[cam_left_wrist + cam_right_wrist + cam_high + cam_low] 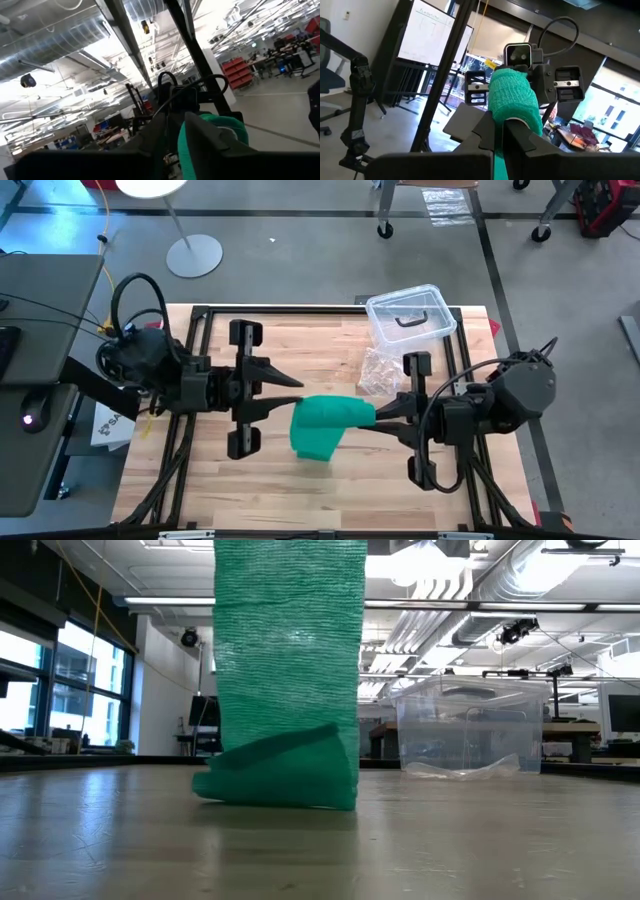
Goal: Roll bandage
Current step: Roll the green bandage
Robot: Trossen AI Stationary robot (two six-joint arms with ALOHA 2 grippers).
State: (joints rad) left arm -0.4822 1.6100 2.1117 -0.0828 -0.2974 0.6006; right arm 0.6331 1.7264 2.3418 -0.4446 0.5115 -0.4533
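Green bandage (322, 425) hangs mid-table, pinched by right gripper (378, 413) at 3 o'clock; left gripper (296, 394) is closing on it at 9.

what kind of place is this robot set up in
Probably a large robotics lab or industrial workshop: exposed ceiling ducts, a whiteboard, red storage bins, and a wooden table where a green bandage is handled.
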